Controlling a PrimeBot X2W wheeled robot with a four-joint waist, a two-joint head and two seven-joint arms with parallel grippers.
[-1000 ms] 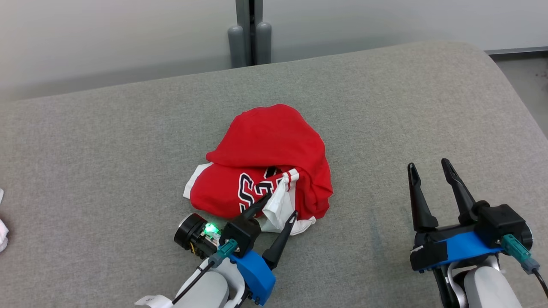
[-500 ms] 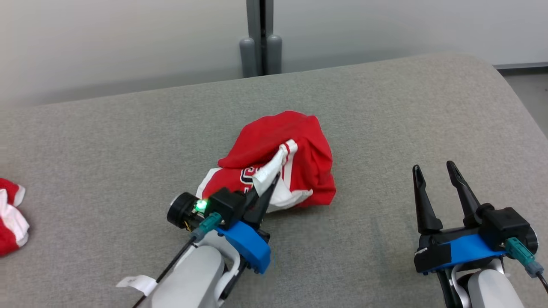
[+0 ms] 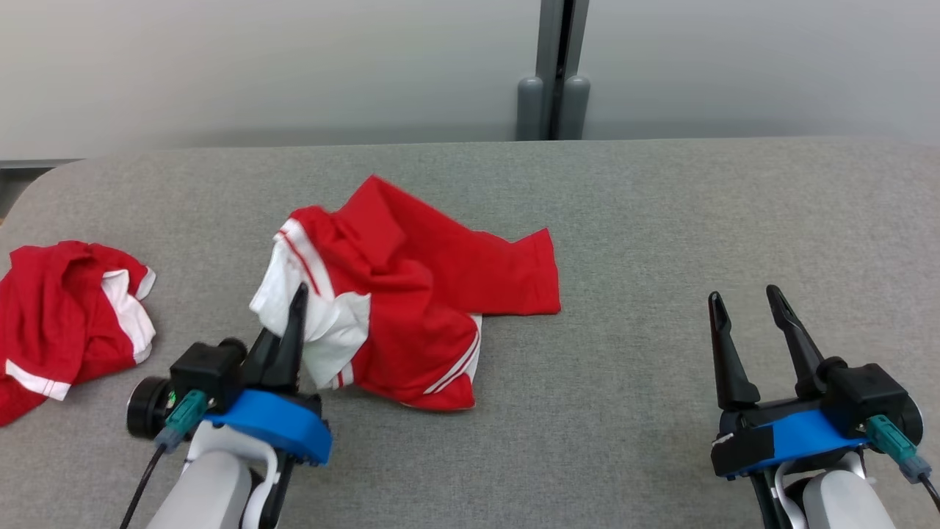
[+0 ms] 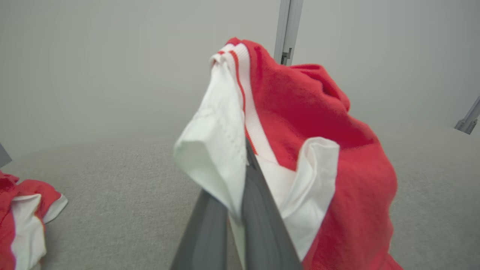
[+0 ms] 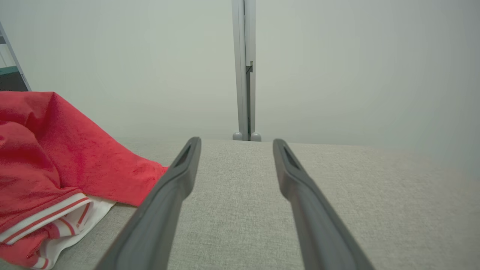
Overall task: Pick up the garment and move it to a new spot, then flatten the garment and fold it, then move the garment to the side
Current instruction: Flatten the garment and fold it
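The left gripper (image 3: 297,303) has its jaws pinched shut on a white edge of the garment (image 3: 440,294). That corner is raised, and the rest of the red cloth trails on the surface (image 3: 661,220), left of centre. The right gripper (image 3: 742,295) hangs at the near right, jaws wide and empty, well apart from the cloth. The step in hand looks like the carry to a new spot. To do it well, lift until the trailing part clears the surface rather than dragging and bunching. Travel smoothly so the thin pinch does not slip, and steer clear of the second garment (image 3: 66,308) at the left edge. Set down on bare surface with room to spread the cloth flat.
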